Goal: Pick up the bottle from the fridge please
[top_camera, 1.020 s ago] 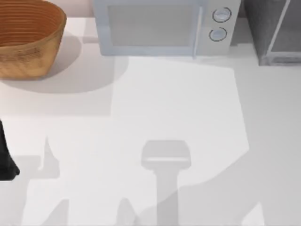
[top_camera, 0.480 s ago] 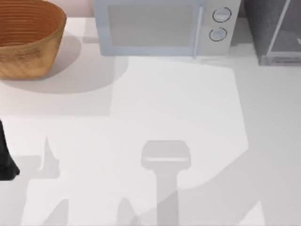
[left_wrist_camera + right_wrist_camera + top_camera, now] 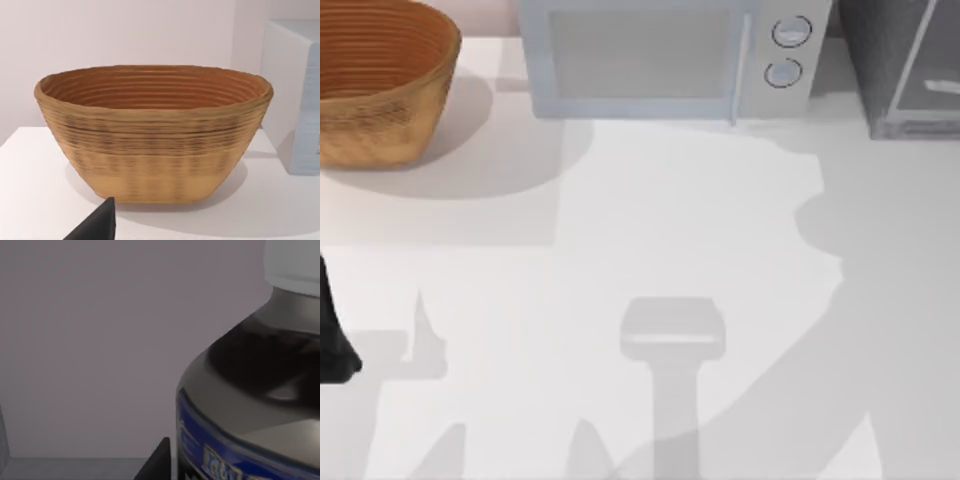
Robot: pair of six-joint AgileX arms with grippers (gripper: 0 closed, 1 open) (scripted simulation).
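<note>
The bottle (image 3: 250,405) looms close in the right wrist view: white cap, dark glossy shoulder, blue label band. One dark fingertip (image 3: 157,462) of my right arm stands just beside its label; I cannot tell whether it touches. A plain grey-mauve wall (image 3: 85,340) lies behind the bottle. The fridge (image 3: 885,60), dark grey and speckled with a pale panel in a light frame, stands at the table's back right in the top view. My left arm (image 3: 332,345) is parked at the table's left edge, one dark fingertip (image 3: 100,225) facing the basket.
A woven brown basket (image 3: 380,75) sits at the back left. The light blue-grey microwave (image 3: 660,55) with two round knobs stands between the basket and the fridge. The white table (image 3: 640,250) carries only shadows across its middle and front.
A broad shadow has spread over the table's right side, up toward the fridge. A pale shape behind the fridge's panel has shifted. The left arm has not moved.
</note>
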